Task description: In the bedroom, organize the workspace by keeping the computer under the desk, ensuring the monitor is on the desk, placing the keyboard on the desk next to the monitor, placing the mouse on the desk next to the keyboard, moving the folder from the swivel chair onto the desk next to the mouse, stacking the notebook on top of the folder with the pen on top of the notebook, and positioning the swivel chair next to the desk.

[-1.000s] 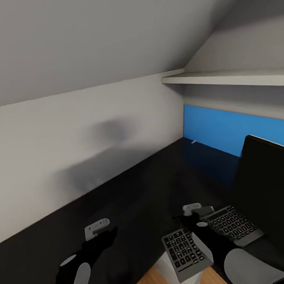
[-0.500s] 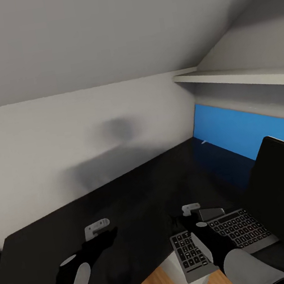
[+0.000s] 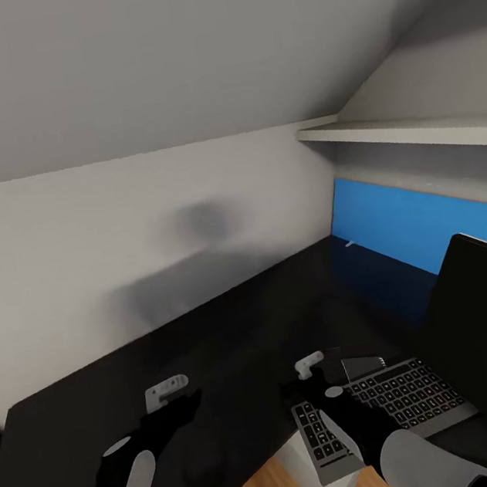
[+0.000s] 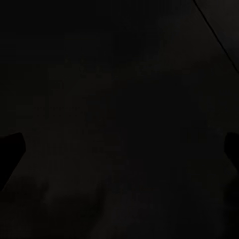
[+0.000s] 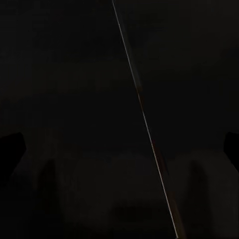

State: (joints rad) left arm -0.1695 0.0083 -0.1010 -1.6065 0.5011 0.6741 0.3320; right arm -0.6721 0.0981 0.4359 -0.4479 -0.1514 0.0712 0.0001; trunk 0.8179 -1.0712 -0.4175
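Keyboard [image 3: 392,401] lies on the tabletop [image 3: 233,331] beside the monitor [image 3: 481,317]; my right hand [image 3: 308,364] has drifted left off it. Placement looks done. Whether either hand is spread, I cannot tell.

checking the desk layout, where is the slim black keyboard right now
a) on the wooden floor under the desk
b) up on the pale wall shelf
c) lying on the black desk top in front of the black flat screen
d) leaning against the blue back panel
c: the slim black keyboard lies flat on the black desk just in front of the black flat-screen monitor.
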